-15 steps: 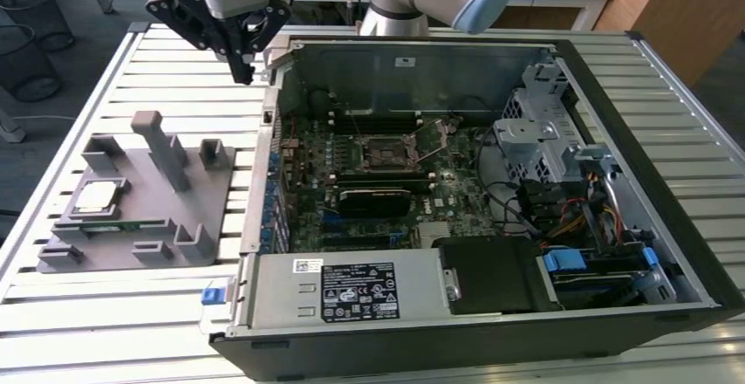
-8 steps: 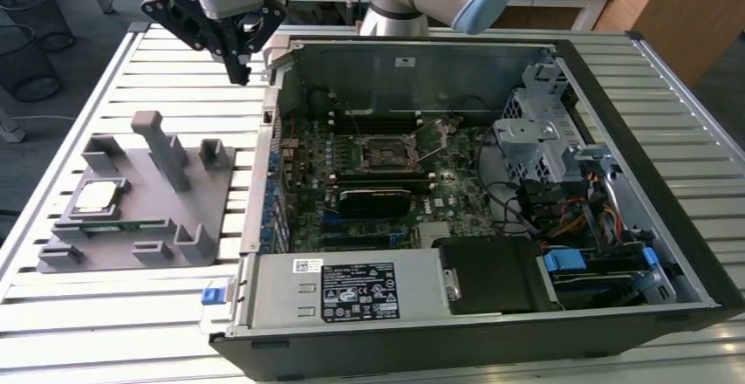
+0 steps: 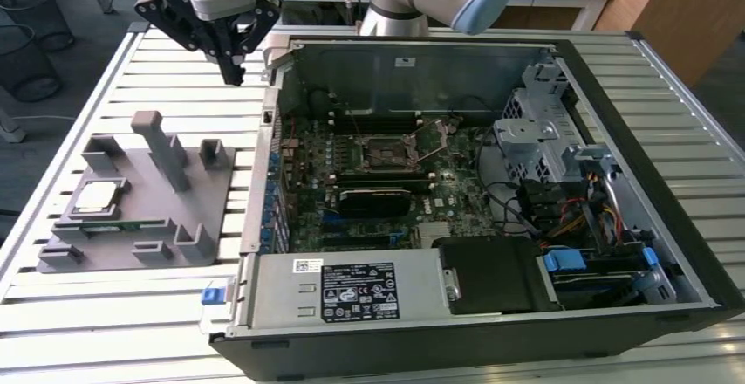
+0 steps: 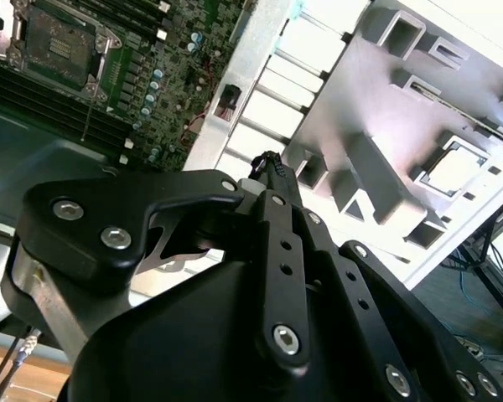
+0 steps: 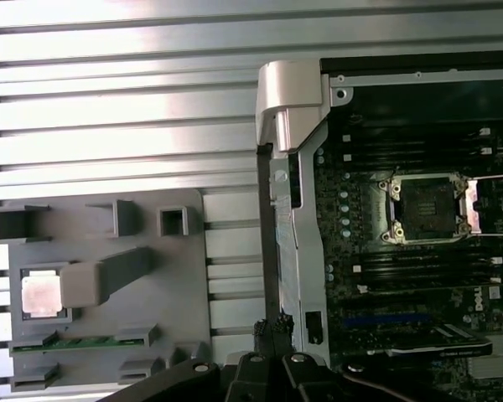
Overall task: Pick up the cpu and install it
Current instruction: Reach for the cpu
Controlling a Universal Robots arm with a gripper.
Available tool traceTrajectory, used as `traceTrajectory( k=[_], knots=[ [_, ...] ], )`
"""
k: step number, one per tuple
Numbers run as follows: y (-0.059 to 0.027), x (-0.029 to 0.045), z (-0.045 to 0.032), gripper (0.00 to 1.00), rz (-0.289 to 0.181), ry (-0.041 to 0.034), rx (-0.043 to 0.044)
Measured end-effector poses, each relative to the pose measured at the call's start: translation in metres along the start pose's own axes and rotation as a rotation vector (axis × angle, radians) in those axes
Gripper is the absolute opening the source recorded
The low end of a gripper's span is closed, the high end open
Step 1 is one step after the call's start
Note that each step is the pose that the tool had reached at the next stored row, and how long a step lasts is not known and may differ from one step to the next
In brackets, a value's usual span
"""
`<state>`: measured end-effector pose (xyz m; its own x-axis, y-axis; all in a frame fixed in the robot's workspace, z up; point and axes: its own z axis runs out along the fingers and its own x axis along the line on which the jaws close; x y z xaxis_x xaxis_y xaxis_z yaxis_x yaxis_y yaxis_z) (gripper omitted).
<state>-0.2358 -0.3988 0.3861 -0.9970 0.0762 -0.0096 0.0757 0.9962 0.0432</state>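
While black gripper (image 3: 234, 72) hangs pinched closed, empty, well apart, shiny silver square cpu (image 3: 96, 196) sits untouched in grey plastic holder (image 3: 157, 194); black metal-framed motherboard socket (image 3: 388, 150) looks empty. Pickup, install both left.

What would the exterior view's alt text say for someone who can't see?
A black robot gripper, shut and empty, hangs over a slatted metal table beside an open black computer case. The small square silver-topped cpu lies in a grey plastic holder at the exterior view's left, and the black motherboard socket in the case looks empty.
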Motion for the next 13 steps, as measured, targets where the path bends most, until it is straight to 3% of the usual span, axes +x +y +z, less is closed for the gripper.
traceTrajectory(
  k=[6,13],
  knots=[
    [-0.0006,0.0072,0.0005,0.11,0.0,0.0013,0.0],
    [-0.0019,0.0244,0.001,0.11,0.0,0.002,0.0001]
  ],
)
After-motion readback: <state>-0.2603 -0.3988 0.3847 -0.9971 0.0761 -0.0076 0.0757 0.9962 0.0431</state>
